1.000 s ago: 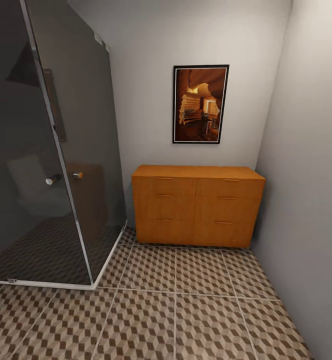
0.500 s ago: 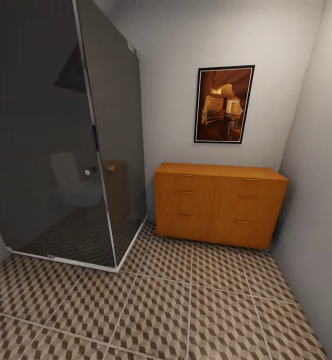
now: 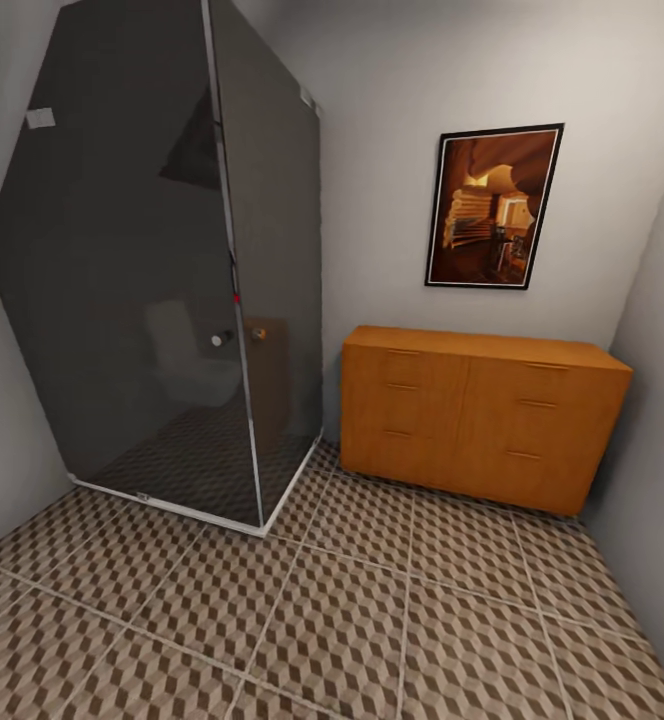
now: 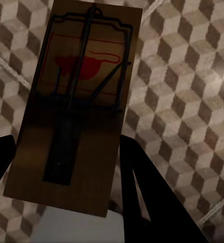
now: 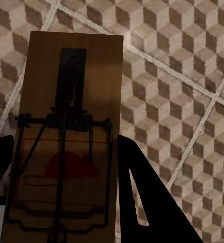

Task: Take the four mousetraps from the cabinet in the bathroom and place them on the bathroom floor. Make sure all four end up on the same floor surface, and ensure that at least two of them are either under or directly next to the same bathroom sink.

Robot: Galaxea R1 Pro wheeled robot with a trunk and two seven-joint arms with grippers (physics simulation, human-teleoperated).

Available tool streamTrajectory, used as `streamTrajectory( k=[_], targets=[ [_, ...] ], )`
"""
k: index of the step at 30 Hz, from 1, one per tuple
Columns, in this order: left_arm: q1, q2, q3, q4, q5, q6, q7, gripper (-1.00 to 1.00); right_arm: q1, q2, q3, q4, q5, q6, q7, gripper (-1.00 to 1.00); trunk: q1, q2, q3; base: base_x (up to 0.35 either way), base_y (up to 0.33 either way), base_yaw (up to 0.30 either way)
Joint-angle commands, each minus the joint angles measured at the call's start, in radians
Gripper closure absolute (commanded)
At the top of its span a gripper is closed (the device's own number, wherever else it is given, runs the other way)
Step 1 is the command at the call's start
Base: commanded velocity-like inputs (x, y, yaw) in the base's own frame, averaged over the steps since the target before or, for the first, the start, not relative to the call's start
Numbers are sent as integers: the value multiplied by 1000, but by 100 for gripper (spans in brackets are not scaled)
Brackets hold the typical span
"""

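1. The left gripper (image 4: 63, 167) is clamped on a mousetrap (image 4: 76, 109), held above the bathroom floor (image 4: 192, 76).
2. The right gripper (image 5: 63, 182) grips a second mousetrap (image 5: 69, 126) the same way.
3. Farther off, the cabinet (image 3: 482, 415) stands against the far wall, drawers closed, beside a dark glass shower enclosure (image 3: 162, 260) and below a framed picture (image 3: 492, 205).
4. I judge this the carrying step: the robot must next find the sink and lower both traps beside it.

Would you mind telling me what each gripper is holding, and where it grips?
Each gripper clamps a flat brown wooden mousetrap by its long side edges: left, right.
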State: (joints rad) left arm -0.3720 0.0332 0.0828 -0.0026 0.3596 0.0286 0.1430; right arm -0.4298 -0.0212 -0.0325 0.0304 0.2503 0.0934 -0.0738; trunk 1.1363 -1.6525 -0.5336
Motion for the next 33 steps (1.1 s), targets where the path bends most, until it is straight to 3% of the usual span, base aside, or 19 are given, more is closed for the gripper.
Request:
streamTrajectory(
  k=[1, 8, 33],
  targets=[
    [0, -1, 8, 0, -7, 4, 4, 100, -1, 1, -3, 2, 6, 1, -4, 100, 0, -1, -1, 0, 0, 42],
    [2, -1, 8, 0, -6, 4, 4, 100, -1, 4, -3, 2, 6, 0, -3, 100, 0, -1, -1, 0, 0, 153],
    [2, -1, 8, 0, -5, 4, 5, 100, -1, 6, -3, 2, 8, -1, 0, 100, 0, -1, -1, 0, 0, 279]
  ],
)
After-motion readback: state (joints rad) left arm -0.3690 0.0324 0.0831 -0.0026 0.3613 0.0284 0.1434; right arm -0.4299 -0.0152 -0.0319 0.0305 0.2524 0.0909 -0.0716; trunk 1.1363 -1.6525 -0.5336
